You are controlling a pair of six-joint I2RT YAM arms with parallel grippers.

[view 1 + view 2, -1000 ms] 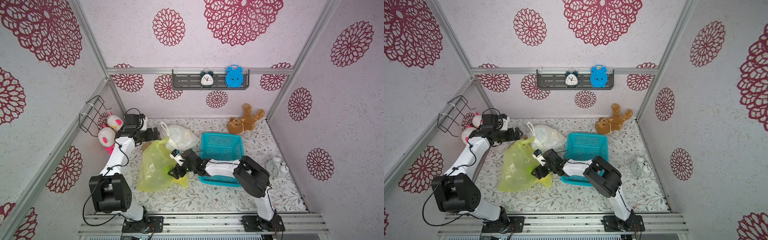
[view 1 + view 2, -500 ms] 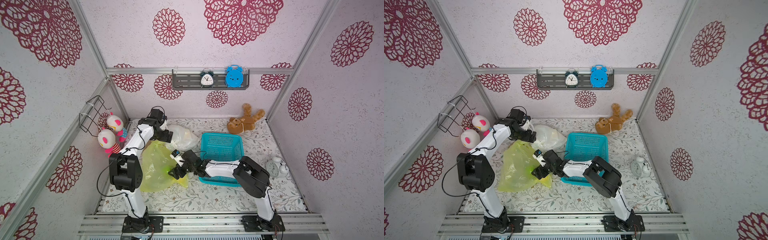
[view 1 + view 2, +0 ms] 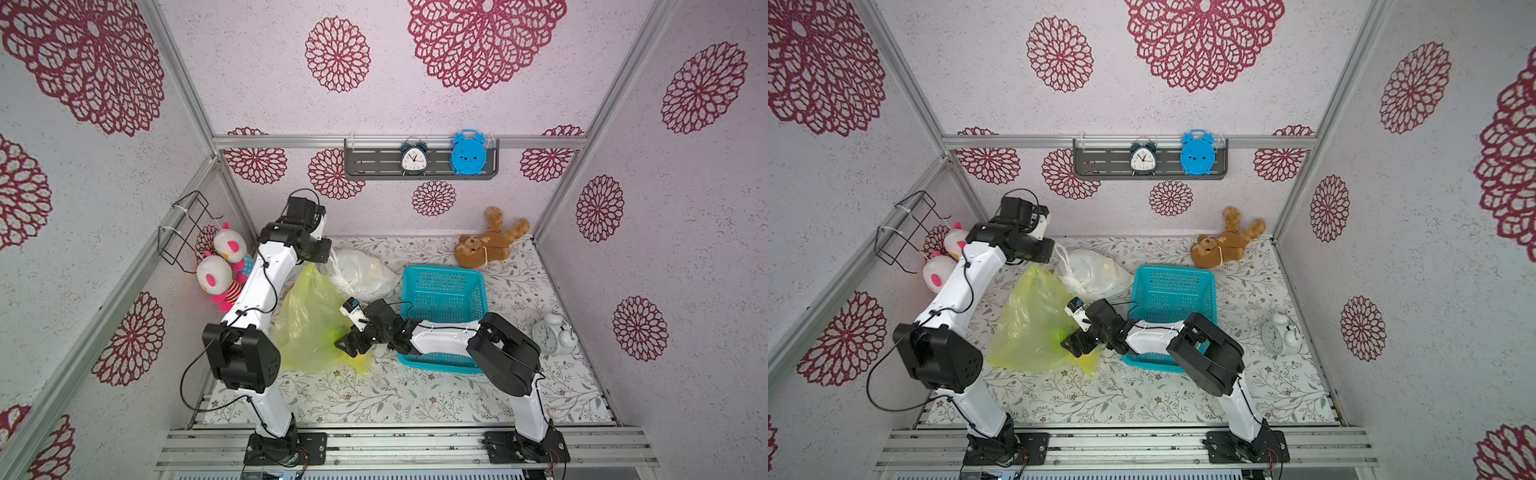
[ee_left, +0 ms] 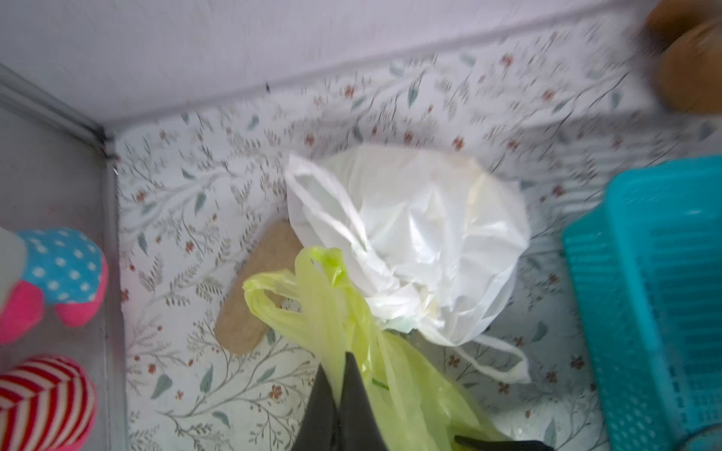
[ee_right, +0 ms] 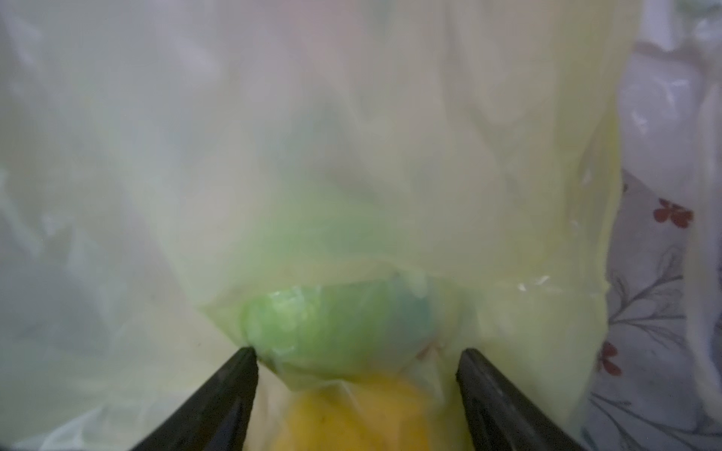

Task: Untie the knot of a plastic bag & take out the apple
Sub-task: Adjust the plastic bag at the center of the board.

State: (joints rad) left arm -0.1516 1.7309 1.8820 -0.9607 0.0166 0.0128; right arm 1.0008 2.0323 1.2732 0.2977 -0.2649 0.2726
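on the flowered table, just left of the teal basket, sits the yellow plastic bag. left gripper: jaws pressed together on the bag's bunched neck, holding it raised beside the white bag; the handle loops stand free beyond the fingertips. right gripper: jaws apart, set against the bag's lower side. green apple: inside the bag, wrapped tight in the film, just ahead of and between the two fingertips. one fingertip touches the film over it, while the other stands slightly clear. in both top views the apple shows as a green blur at the right gripper.
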